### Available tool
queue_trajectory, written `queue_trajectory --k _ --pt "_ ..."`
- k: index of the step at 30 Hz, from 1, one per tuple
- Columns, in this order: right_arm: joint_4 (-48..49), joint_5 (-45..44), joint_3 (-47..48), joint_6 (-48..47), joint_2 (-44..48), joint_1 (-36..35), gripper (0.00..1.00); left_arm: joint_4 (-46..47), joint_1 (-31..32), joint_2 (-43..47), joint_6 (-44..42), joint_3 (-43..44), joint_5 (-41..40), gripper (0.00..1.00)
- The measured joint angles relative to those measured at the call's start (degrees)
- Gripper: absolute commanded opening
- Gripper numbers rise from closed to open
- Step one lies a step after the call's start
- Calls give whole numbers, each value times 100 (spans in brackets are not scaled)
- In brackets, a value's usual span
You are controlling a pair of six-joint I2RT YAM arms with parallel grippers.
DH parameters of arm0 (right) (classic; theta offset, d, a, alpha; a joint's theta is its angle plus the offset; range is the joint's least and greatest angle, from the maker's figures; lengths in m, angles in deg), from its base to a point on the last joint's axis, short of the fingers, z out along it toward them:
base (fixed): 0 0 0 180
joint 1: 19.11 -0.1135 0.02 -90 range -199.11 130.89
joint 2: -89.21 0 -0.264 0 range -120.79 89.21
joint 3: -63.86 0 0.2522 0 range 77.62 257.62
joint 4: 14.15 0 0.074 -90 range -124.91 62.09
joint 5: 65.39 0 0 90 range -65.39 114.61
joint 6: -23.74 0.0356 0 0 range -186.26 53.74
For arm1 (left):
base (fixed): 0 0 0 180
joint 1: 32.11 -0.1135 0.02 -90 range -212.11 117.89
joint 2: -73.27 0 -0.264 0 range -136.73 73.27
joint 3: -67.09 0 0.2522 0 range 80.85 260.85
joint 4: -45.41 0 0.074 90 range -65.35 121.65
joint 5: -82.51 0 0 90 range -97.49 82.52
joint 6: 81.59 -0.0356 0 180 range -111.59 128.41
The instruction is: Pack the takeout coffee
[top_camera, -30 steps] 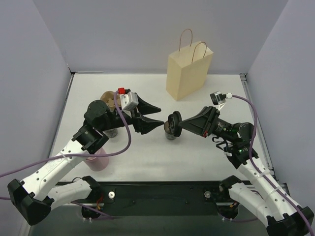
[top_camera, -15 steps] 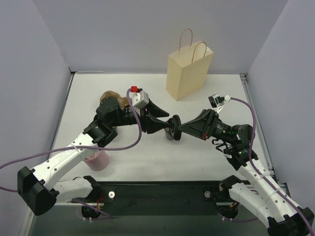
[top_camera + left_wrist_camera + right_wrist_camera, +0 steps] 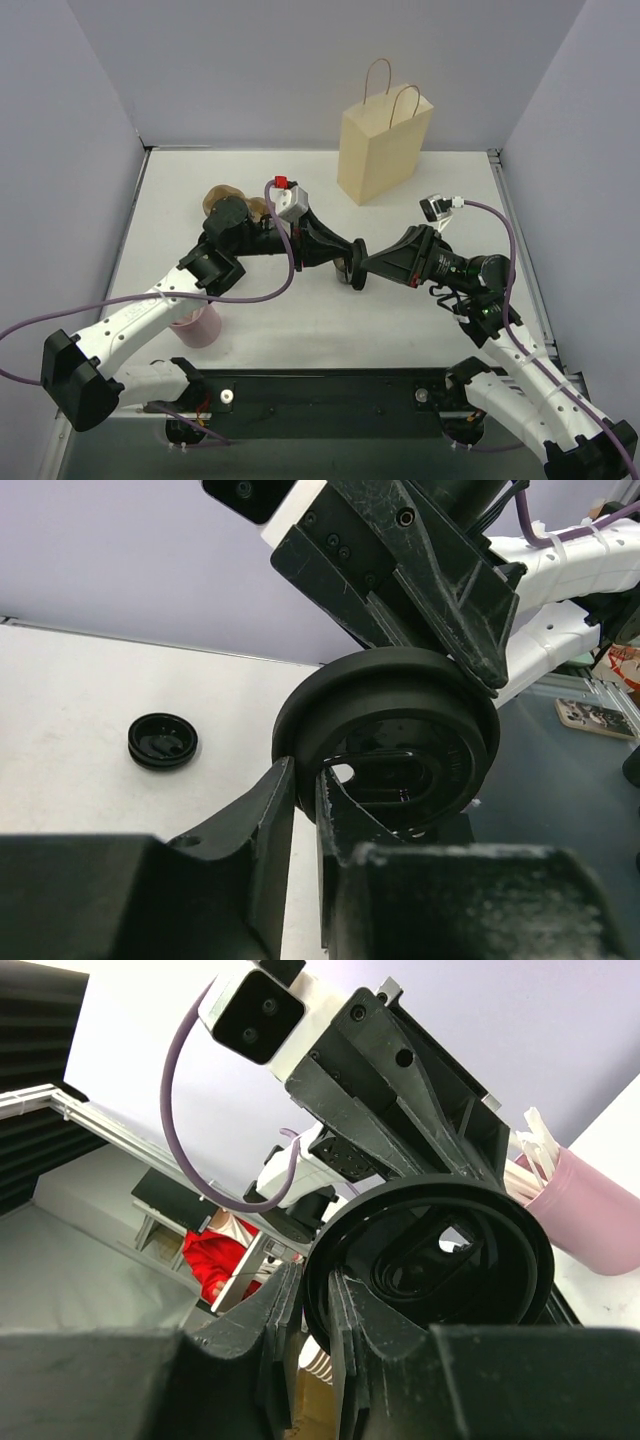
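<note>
White table (image 3: 430, 320), matte, soft shadows, light even. Pale lilac panels on 3 sides: back wall (image 3: 250, 70), left wall (image 3: 60, 200), right wall (image 3: 590, 150), all meeting the table edges. Black plate (image 3: 330, 392) along near edge, metal rail (image 3: 510, 215) along right edge. Right wrist view: grey floor (image 3: 80, 1260) beyond; dark furniture (image 3: 170, 1198), too blurred to ID.
</note>
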Motion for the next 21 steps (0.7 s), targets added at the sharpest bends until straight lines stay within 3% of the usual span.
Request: queue_trajectory --k 4,6,9,11,14,16,21 --pt "35 0 -15 42 0 -24 26 24 35 -2 42 -39 -4 0" --pt "46 0 -15 46 0 -31 32 35 42 15 52 -76 -20 0" --pt "-9 -9 -13 24 9 -31 50 -37 42 107 50 -164 -162 0" --pt "-361 -31 7 -184 85 -31 54 -186 42 203 46 -192 -348 0" --pt "-1969 -289 387 -1088 275 -31 63 -662 42 382 63 -197 -914 0" --pt "-3195 -636 841 -1812 382 -31 75 -1198 52 396 81 -114 -1423 0" --pt "-5451 -1786 1613 -3195 772 -31 78 -2782 63 -57 199 483 -2761 0"
